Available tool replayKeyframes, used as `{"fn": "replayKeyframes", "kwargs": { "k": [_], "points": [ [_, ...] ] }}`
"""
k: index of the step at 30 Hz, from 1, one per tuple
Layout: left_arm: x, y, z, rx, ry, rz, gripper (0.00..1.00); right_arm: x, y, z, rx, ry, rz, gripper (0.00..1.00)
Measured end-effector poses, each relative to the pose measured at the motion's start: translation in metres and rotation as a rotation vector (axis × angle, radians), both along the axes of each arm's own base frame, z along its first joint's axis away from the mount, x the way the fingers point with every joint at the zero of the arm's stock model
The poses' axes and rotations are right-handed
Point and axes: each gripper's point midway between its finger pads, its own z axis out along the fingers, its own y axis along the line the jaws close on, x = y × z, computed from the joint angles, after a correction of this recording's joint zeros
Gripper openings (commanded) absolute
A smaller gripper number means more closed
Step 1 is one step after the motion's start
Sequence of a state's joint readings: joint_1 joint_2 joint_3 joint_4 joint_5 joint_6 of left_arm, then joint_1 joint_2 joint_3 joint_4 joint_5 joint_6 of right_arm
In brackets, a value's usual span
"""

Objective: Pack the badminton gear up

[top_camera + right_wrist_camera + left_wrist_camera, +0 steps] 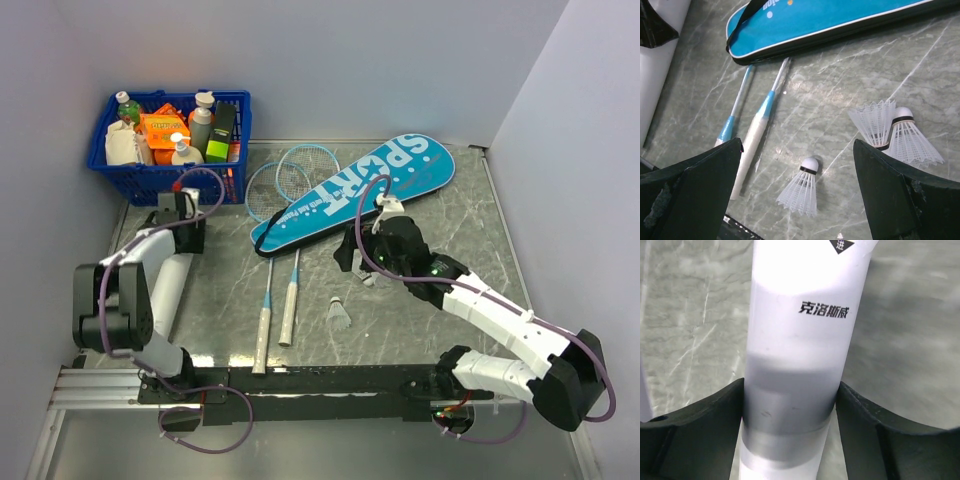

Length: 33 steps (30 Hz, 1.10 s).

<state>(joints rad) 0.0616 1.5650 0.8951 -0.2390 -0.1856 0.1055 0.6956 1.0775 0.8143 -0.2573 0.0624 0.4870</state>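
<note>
Shuttlecocks (801,189) loose on table (850,75) under my right gripper (797,147), fingers wide apart; left gripper (790,390) seemingly clamped on white tube (800,340); I'd centre on one cork (809,164), pinch lightly; feathers crush easily

We see a table (420,310) of grey-green marbling with pale veins; the bag (360,190) is teal, with white "SPORT" lettering, white dots and a black edge; the rackets (289,315) have light-blue frames and grey-white handles banded in blue; the shuttlecocks (800,190) are white, each with a black band under its cork; the basket (150,185) is blue; the tube (800,355) is white with black characters printed on it; we find the left gripper (790,387) and the right gripper (797,145) with black jaws.
</note>
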Motion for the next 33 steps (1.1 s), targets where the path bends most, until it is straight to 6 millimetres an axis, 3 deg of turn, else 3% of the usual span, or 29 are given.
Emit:
{"fn": "replayKeyframes", "kwargs": {
  "k": [3, 8, 13, 22, 28, 33],
  "points": [
    [-0.005, -0.031, 0.025, 0.021, -0.045, -0.077, 0.01, -0.005, 0.002, -0.002, -0.009, 0.010, 0.013, 1.00],
    [-0.012, -0.091, 0.088, 0.006, -0.218, -0.234, 0.01, -0.013, -0.001, -0.007, -0.034, 0.035, 0.036, 1.00],
    [-0.040, -0.135, 0.126, -0.091, -0.340, -0.384, 0.01, -0.031, -0.003, 0.002, -0.052, 0.035, 0.133, 1.00],
    [-0.107, -0.206, 0.163, -0.334, -0.450, -0.736, 0.01, -0.075, -0.005, 0.061, 0.007, -0.045, 0.337, 0.99],
    [-0.151, -0.257, 0.162, -0.430, -0.400, -0.992, 0.01, -0.095, -0.004, 0.096, 0.025, -0.082, 0.447, 0.97],
    [-0.178, -0.283, 0.159, -0.476, -0.355, -1.139, 0.01, -0.106, -0.005, 0.120, 0.036, -0.129, 0.511, 0.93]
  ]
}}
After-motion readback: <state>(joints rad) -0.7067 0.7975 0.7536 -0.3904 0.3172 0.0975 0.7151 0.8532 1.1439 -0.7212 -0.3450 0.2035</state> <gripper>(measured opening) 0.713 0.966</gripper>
